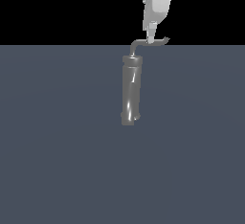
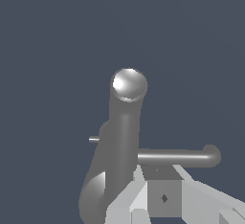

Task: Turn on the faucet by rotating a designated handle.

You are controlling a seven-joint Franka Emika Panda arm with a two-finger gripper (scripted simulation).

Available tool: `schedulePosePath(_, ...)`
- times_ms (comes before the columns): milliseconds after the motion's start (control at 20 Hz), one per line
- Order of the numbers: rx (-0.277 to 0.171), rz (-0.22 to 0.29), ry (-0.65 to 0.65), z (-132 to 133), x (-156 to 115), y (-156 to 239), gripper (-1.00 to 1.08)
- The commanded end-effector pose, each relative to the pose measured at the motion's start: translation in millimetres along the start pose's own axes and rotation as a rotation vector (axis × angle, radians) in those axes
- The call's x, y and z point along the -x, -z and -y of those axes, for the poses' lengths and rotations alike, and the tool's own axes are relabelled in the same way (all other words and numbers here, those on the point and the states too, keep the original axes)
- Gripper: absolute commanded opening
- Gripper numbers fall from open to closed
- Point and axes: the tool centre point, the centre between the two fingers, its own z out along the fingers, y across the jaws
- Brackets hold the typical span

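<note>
- Currently the pincer (image 1: 151, 40) sits on the handle (image 1: 158, 41), fingers apart and the rod outside them.
- The faucet (image 1: 131, 89) stands upright on the grey floor (image 1: 57, 146).
- Sweep around the cylinder's axis; keep the grip square to avoid slipping.

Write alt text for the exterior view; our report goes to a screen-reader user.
A white robot gripper reaches down from the top edge onto the thin bent handle atop a tall shiny grey faucet. The faucet stands on a plain slate-blue floor against a black background.
</note>
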Motion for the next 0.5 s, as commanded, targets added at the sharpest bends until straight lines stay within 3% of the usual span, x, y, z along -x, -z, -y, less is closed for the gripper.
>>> schedulePosePath(0, -0.079, -0.014, -0.038, 37.0, -30.6, 2.9, -1.00)
schedulePosePath(450, -0.080, -0.016, -0.054, 55.6, -42.7, 4.6, -1.00)
